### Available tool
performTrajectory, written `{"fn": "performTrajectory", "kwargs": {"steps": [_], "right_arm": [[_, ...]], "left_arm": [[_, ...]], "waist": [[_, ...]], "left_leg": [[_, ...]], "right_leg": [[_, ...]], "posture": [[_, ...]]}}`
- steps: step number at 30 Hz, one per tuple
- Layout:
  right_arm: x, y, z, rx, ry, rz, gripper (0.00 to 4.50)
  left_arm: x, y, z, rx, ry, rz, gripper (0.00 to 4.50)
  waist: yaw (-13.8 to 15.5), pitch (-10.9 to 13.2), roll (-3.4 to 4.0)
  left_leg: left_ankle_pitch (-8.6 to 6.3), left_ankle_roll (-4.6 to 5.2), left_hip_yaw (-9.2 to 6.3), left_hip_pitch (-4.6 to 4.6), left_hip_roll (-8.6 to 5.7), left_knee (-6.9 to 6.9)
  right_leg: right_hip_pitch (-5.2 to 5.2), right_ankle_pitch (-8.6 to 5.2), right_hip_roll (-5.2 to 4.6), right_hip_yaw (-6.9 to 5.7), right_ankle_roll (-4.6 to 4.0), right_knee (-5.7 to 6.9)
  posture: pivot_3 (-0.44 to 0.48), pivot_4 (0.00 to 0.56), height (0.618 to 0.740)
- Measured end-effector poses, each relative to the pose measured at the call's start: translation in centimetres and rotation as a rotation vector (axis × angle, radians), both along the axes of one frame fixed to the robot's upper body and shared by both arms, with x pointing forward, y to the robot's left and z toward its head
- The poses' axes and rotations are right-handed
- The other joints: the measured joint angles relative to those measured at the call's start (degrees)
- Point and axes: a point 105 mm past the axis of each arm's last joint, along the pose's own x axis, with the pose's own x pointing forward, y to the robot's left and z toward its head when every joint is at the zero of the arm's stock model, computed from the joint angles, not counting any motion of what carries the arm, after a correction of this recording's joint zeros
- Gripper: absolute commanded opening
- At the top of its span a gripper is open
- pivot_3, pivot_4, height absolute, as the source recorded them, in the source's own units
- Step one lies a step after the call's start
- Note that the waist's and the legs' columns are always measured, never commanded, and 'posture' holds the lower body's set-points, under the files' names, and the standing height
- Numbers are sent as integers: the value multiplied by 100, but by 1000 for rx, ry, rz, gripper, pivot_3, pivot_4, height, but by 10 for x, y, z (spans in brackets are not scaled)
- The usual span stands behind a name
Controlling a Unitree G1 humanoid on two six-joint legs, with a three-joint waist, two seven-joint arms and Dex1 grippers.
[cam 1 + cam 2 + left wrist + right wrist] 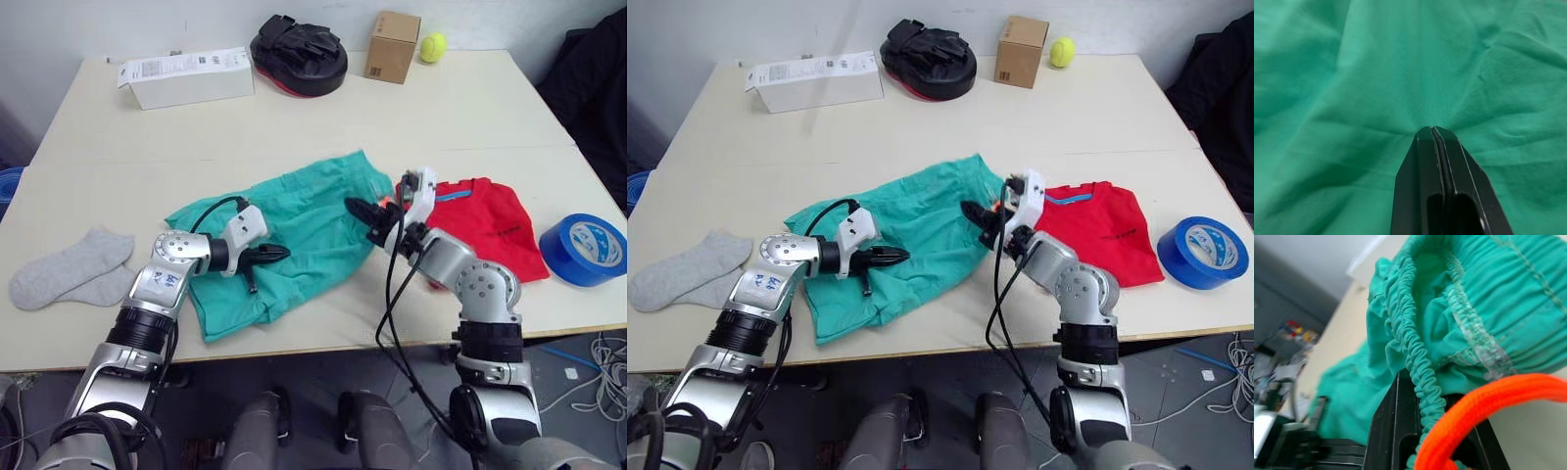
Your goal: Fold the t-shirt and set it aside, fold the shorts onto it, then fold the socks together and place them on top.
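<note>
The teal shorts (pixel 294 230) lie spread across the table's middle. My left gripper (pixel 282 255) rests low on their near half, shut, and the cloth puckers into its tips (pixel 1432 131). My right gripper (pixel 355 208) is at the shorts' right edge, shut on the gathered elastic waist (pixel 1418 362), with the orange drawstring (pixel 1484 404) looped across its fingers. The red t-shirt (pixel 495 230) lies folded just right of the shorts, behind my right arm. The pair of grey socks (pixel 69 271) lies flat at the table's left edge.
A blue tape roll (pixel 585 249) sits near the right edge. Along the back stand a white carton (pixel 186 76), a black mitt (pixel 299 54), a cardboard box (pixel 392 46) and a tennis ball (pixel 433 46). A dark garment (pixel 598 88) hangs beyond the right side.
</note>
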Motion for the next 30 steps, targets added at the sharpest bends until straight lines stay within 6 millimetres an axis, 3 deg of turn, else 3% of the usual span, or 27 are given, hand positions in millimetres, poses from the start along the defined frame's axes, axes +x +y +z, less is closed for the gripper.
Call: {"fn": "performTrajectory", "kwargs": {"steps": [5,8,16,22,30], "right_arm": [[-31,46,5,-63,-9,264,22],[-41,61,1,-100,-3,346,22],[-38,82,-16,-165,23,407,22],[-37,90,-9,-134,-4,449,22],[-46,112,11,-88,-78,564,22]], "left_arm": [[3,2,1,-13,-5,43,0],[3,4,0,-20,-7,62,0],[-18,28,4,-51,5,143,0],[-44,47,32,-113,-19,191,1843],[-83,85,43,-182,26,337,4399]], "waist": [[10,0,0],[27,0,0],[-29,0,0],[-53,0,0],[-93,0,0]], "left_leg": [[7,15,-1,-1,0,0],[-3,0,-1,-1,-1,0],[1,-12,2,-15,0,-6],[36,-13,2,-71,-3,-2],[34,-29,1,-69,1,-4]], "right_leg": [[-1,0,-1,0,0,0],[-1,0,-2,1,0,-3],[-24,0,-1,-1,0,5],[-74,4,-1,-2,6,20],[-78,4,3,-1,5,22]], "posture": [[0,150,740],[0,150,740],[0,150,740],[0,150,740],[0,150,740]]}}
